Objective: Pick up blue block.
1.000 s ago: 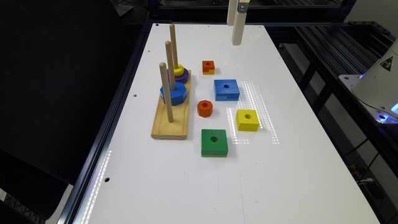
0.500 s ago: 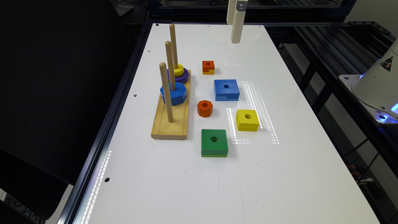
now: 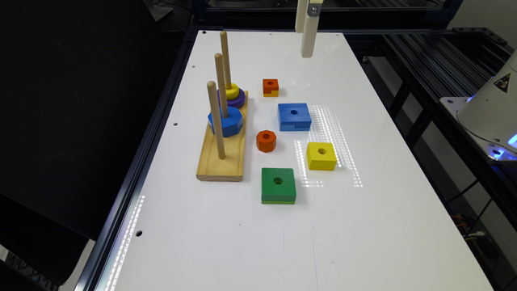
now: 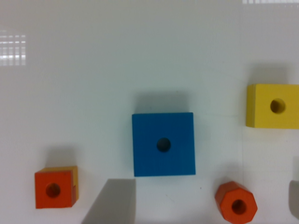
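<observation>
step: approach, I hover gripper (image 3: 307,50) top centre | blue block (image 3: 294,116) mid-frame on table (image 3: 363,210), untouched | grip: open, empty | next: descend, straddle block

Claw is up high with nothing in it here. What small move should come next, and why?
Probably a straight descent toward the blue block. In the wrist view it lies flat, near the middle of the picture, apart from the orange octagonal piece and the yellow block. In the exterior view the claw hangs well above the table.
</observation>
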Controlling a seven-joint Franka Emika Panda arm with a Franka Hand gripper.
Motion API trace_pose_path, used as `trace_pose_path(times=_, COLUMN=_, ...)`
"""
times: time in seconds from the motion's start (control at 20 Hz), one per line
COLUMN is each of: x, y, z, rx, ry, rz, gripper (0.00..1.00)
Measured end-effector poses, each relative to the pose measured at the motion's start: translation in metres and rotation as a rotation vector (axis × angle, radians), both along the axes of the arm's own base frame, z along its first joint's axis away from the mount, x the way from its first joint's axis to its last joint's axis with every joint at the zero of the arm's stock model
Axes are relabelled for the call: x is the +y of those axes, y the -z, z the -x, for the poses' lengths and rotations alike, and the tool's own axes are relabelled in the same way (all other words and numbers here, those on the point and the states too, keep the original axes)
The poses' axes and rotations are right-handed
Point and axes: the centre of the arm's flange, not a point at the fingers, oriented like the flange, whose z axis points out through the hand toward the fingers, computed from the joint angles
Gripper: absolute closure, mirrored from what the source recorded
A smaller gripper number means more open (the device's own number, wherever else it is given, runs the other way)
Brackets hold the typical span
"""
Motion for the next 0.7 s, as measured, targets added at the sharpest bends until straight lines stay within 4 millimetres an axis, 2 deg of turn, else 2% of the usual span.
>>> trace_pose_path(times=0.2, x=-0.005, y=0.016, z=-0.001, rx=-0.008, ry=0.001, rz=0.000, gripper=0.00)
trace_pose_path(times=0.7, x=-0.012, y=0.017, z=-0.002, rx=-0.010, ry=0.003, rz=0.000, gripper=0.00)
